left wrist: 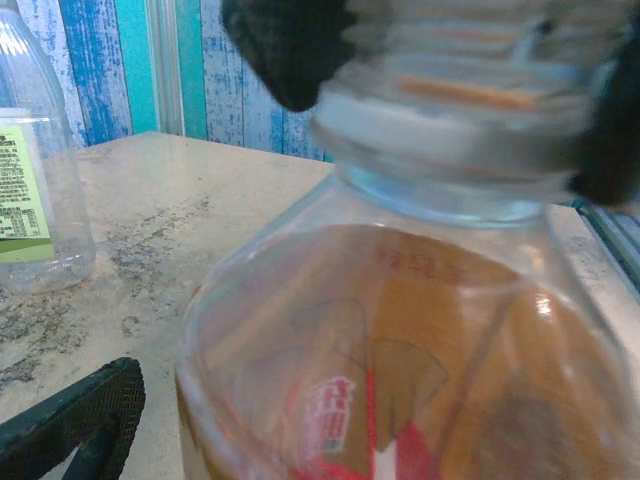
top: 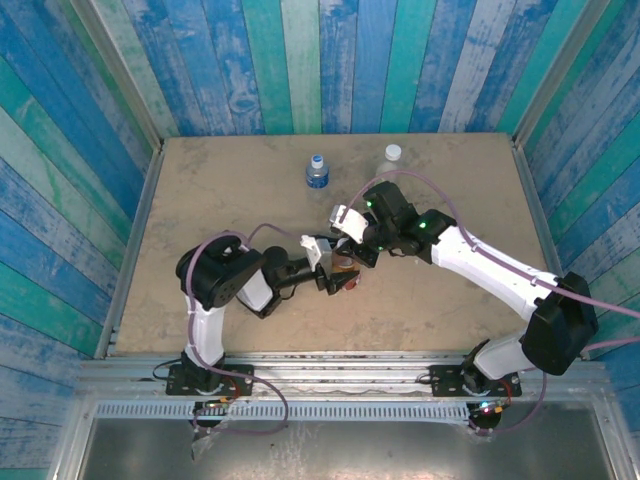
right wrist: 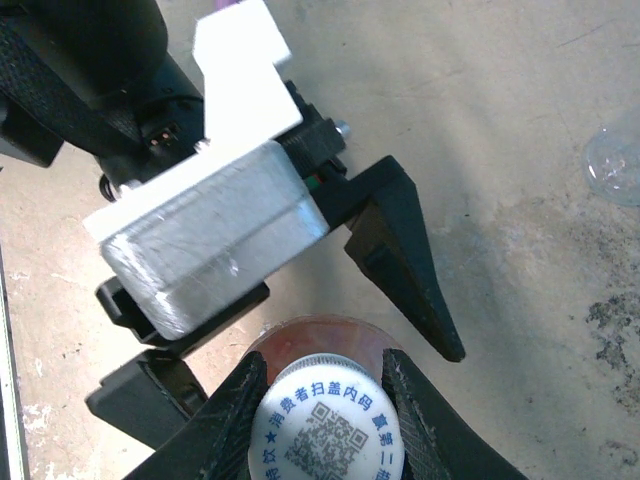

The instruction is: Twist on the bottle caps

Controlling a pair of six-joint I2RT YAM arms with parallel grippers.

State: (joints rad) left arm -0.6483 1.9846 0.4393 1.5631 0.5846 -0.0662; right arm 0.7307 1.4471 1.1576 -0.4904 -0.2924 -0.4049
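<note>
The orange bottle (left wrist: pixel 400 350) with its red label stands upright at the table's middle (top: pixel 344 270). A white cap (right wrist: pixel 325 425) printed with blue characters and a QR code sits on its neck. My right gripper (right wrist: pixel 322 385) is shut on that cap from above, and its black fingers (left wrist: pixel 290 50) flank the cap. My left gripper (top: pixel 336 279) is open around the bottle's body, with a gap showing beside one finger (left wrist: pixel 80 415). The blue-label bottle (top: pixel 317 172) wears a white cap. The pale yellow-green bottle (top: pixel 390 160) wears a white cap.
The two capped bottles stand at the back of the tan table (top: pixel 200 200); the pale one is also at the left wrist view's left edge (left wrist: pixel 30 170). Blue plank walls (top: pixel 320 60) enclose the table on three sides.
</note>
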